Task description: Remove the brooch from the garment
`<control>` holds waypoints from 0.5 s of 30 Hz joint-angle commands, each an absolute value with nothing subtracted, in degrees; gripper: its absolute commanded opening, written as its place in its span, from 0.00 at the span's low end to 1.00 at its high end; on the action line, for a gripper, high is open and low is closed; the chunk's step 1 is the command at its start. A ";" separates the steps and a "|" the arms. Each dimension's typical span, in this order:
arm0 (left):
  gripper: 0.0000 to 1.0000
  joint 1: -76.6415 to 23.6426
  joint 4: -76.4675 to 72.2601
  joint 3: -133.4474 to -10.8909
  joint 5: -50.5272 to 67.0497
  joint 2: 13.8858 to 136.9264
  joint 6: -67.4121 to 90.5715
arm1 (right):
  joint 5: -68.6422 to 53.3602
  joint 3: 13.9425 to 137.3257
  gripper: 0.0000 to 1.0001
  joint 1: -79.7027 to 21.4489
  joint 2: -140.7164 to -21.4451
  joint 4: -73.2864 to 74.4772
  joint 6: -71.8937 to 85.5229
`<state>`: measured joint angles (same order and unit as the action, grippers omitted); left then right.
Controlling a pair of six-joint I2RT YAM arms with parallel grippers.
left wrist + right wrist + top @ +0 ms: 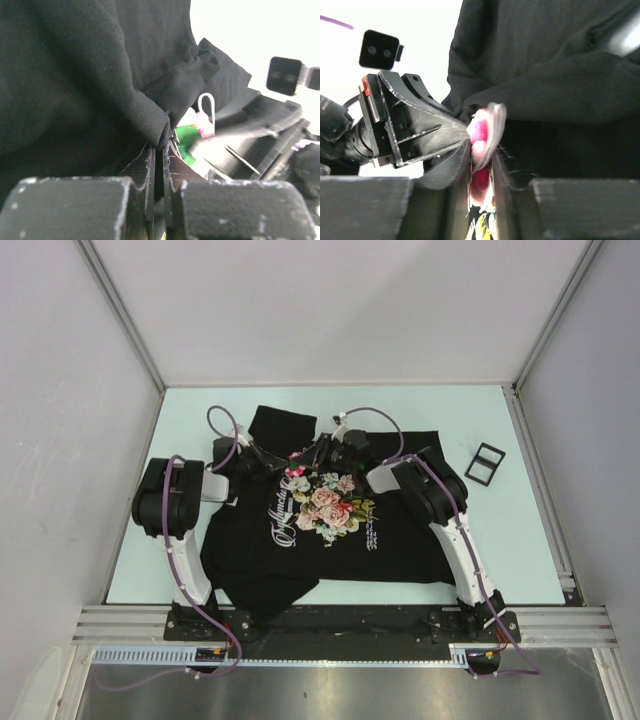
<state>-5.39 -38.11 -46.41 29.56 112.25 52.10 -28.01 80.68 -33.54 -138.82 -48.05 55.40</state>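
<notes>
The garment point(260, 550), a black T-shirt with a rose print, lies flat on the table, and both grippers meet at its chest, beside the print. My left gripper point(285, 465) is shut on a raised fold of the black fabric point(162, 135), its fingertips point(150, 160) nearly touching. The brooch point(481, 131), small and bright pink, sits blurred between my right gripper's point(481, 150) fingers, which are opening around it. In the left wrist view the brooch point(202, 127) shows pink and green just right of the pinched fold, with the right gripper's finger point(240, 135) over it.
A small black rectangular frame point(485, 462) lies on the pale table point(500, 540) to the right of the shirt. White walls with metal posts point(120, 310) enclose the table on three sides. The left gripper's body point(415, 135) stands close beside my right fingers.
</notes>
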 commanded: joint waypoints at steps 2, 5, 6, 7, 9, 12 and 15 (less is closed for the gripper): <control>0.04 -6.33 -32.09 -52.54 29.09 110.74 45.19 | -26.98 82.79 0.43 -33.31 -130.61 -35.17 44.83; 0.04 -6.85 -25.68 -55.88 29.09 110.30 40.00 | -30.74 86.73 0.59 -31.73 -131.04 -27.35 41.84; 0.04 -7.03 -23.49 -56.51 28.92 110.22 37.90 | -32.24 90.32 0.60 -31.03 -131.83 -25.25 41.23; 0.04 -7.03 -22.60 -56.95 29.18 110.30 37.27 | -32.95 91.40 0.60 -30.85 -132.44 -21.74 40.44; 0.04 -7.03 -22.15 -57.65 29.62 110.48 36.65 | -34.97 93.50 0.63 -30.59 -133.94 -20.66 40.17; 0.03 -7.29 -22.32 -58.18 30.76 111.18 36.56 | -36.21 94.22 0.64 -30.67 -135.17 -20.56 41.13; 0.02 -7.47 -22.59 -58.10 30.94 111.01 36.21 | -36.65 95.97 0.58 -30.67 -136.66 -19.08 40.96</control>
<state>-6.92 -22.68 -56.27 29.82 112.25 39.29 -33.93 93.06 -30.28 -134.52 -22.79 42.59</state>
